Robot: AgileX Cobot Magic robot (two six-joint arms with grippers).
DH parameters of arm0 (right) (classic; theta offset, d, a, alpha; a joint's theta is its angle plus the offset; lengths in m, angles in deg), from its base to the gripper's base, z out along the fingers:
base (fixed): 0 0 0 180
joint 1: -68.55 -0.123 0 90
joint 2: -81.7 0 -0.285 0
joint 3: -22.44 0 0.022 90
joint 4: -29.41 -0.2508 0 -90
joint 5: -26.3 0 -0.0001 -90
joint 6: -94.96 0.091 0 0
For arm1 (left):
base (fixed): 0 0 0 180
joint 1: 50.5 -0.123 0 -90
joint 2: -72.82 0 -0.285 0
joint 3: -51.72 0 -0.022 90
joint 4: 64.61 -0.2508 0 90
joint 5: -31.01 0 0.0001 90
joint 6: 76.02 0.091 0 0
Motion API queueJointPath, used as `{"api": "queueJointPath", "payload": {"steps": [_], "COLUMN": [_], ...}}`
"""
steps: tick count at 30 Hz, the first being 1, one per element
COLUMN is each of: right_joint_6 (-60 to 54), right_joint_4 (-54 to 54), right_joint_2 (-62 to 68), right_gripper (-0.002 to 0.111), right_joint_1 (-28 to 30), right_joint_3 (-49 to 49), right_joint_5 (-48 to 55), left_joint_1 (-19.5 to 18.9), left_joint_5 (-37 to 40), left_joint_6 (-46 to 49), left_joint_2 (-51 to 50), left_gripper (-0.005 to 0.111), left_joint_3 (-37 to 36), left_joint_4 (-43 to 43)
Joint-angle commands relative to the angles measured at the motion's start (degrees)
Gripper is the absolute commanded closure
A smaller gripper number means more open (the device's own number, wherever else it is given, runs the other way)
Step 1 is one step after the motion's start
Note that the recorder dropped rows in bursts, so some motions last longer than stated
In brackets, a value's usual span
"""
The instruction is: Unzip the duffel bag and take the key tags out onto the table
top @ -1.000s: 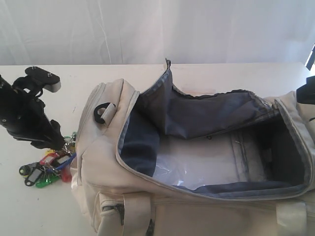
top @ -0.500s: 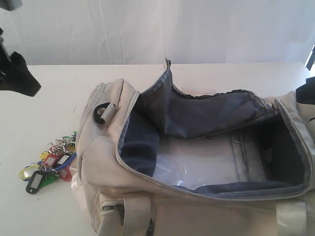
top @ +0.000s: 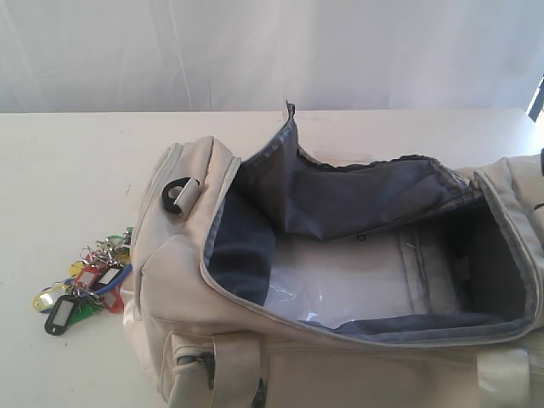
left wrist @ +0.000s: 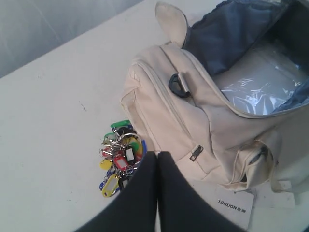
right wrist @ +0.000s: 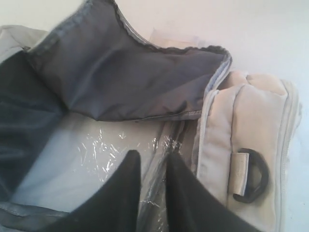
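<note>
Bag [top: 174, 280]: unzipped on table [top: 68, 170], grey lining [top: 340, 200] exposed, near side and right end cut off in the exterior view; glossy sheet [top: 340, 289] on its floor, perhaps clear film. Tags [top: 85, 287]: bunched on the table just beside the bag's left end, partly hidden in the left wrist view by the left gripper [left wrist: 157, 154], jaws pressed together, empty. Right gripper [right wrist: 149, 157]: over the bag's opening, jaws narrowly parted, nothing between.

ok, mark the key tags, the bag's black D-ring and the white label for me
key tags [top: 85, 285]: exterior view, middle of the bunch.
black D-ring [right wrist: 265, 175]: right wrist view, on its curved bar.
white label [left wrist: 231, 207]: left wrist view, on the printed lettering.
</note>
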Motion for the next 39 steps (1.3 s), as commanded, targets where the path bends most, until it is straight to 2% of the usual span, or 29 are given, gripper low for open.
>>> {"api": "queueJointPath", "payload": {"steps": [1,5,26,28,33,39], "right_joint_6": [-0.83,-0.83,0.36,0.36,0.36,0.36], "right_joint_4": [-0.61,-0.61,-0.49,-0.49,-0.49,-0.49], "right_joint_2": [-5.94,-8.03,-8.05,-8.05,-8.05,-8.05], "right_gripper": [0.108,0.108,0.108,0.108,0.108,0.108], "right_joint_1": [0.36,0.36,0.36,0.36,0.36,0.36], "right_joint_3": [0.27,0.27,0.27,0.27,0.27,0.27], "right_joint_5": [0.71,-0.08,1.68,1.68,1.56,1.45], "left_joint_1": [-0.03,-0.03,-0.17,-1.57,-8.08,-9.37], "left_joint_5": [-2.69,-6.94,-6.78,-6.78,-6.78,-6.88], "left_joint_6": [-1.97,-1.74,-1.87,-1.87,-1.87,-1.87], "left_joint_2": [7.94,10.76,10.86,11.65,18.11,28.35], "left_gripper": [0.107,0.107,0.107,0.107,0.107,0.107], "left_joint_3": [-4.52,-7.51,-8.12,-8.12,-8.12,-8.12], "left_joint_4": [0.73,0.73,1.37,1.36,1.23,1.23]}}
